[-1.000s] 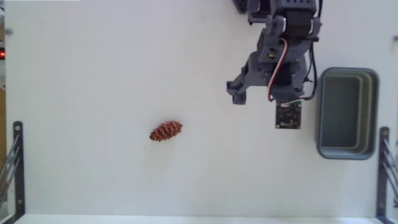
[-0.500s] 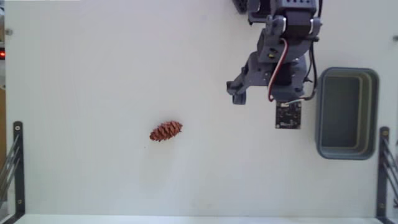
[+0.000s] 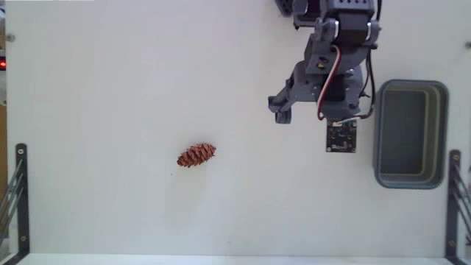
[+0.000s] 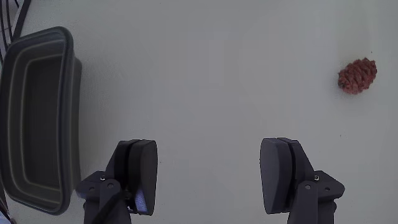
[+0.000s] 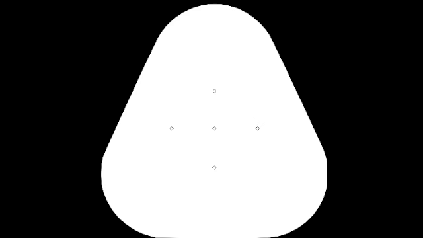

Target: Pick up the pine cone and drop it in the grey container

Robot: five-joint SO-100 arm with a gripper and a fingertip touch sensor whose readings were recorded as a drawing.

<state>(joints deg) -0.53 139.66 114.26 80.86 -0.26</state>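
Note:
In the fixed view the reddish-brown pine cone (image 3: 196, 155) lies alone on the white table, left of centre. The grey container (image 3: 410, 87) stands at the right edge and holds nothing. My gripper (image 3: 310, 115) hangs from the arm at the top, just left of the container and well to the right of the pine cone. The wrist view has the gripper (image 4: 211, 167) wide open with nothing between its fingers. There the pine cone (image 4: 358, 76) sits far off at the upper right and the container (image 4: 73, 112) at the left.
Dark metal brackets stand at the lower left (image 3: 20, 191) and lower right (image 3: 455, 199) edges of the fixed view. Plain white table surface stretches between the gripper and the pine cone.

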